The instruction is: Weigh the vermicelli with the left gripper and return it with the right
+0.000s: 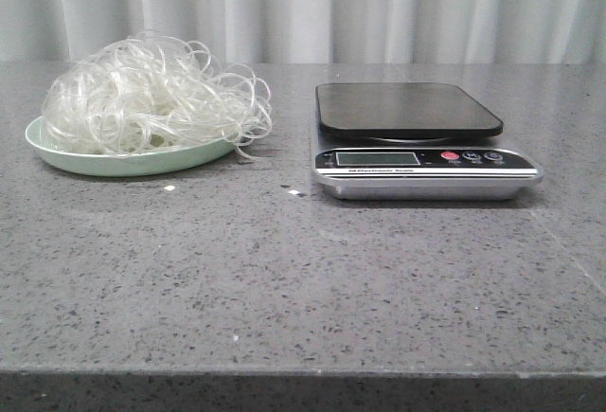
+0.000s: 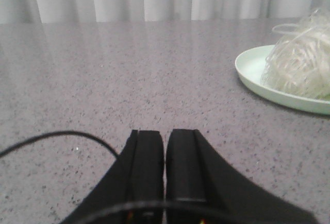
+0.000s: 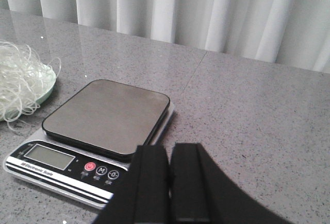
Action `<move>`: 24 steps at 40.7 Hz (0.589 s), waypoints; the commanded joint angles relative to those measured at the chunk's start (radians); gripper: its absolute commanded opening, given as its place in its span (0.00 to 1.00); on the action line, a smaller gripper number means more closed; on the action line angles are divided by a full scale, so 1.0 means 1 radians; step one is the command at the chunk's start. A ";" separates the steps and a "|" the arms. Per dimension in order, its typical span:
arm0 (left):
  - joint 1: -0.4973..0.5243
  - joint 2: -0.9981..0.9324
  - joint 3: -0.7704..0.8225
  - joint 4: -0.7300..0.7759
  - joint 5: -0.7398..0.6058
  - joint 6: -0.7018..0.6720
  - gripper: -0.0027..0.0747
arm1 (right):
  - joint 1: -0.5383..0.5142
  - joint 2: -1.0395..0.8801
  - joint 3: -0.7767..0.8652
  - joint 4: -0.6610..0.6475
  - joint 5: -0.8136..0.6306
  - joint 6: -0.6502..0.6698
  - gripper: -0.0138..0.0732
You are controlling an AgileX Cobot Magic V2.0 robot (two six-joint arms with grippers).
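The vermicelli [image 1: 151,95], a fluffy clump of translucent whitish strands, lies on a pale green plate [image 1: 57,152] at the table's left. It also shows in the left wrist view [image 2: 301,64] on the plate [image 2: 250,67] and at the edge of the right wrist view [image 3: 18,82]. A kitchen scale [image 1: 412,109] with a dark platform stands to the right; the right wrist view shows it too [image 3: 108,116]. My left gripper [image 2: 165,134] is shut and empty, apart from the plate. My right gripper [image 3: 170,149] is shut and empty, by the scale's near corner. Neither gripper shows in the front view.
Grey speckled stone table [image 1: 303,279] with its front edge near the camera. A white curtain [image 1: 379,5] hangs behind. Small white crumbs [image 1: 294,192] lie between plate and scale. A black cable [image 2: 56,135] loops by the left gripper.
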State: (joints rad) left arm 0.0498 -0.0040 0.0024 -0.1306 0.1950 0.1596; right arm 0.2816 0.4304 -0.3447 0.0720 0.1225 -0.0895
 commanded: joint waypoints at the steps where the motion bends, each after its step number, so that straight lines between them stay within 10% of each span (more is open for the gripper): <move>1: -0.004 -0.018 0.008 -0.004 -0.100 0.001 0.21 | -0.007 0.004 -0.029 0.006 -0.078 -0.006 0.33; 24: -0.053 -0.021 0.008 0.104 -0.195 -0.109 0.21 | -0.007 0.006 -0.029 0.006 -0.077 -0.006 0.33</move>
State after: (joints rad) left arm 0.0132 -0.0040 0.0028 -0.0484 0.0676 0.0916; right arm 0.2816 0.4304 -0.3447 0.0779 0.1225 -0.0895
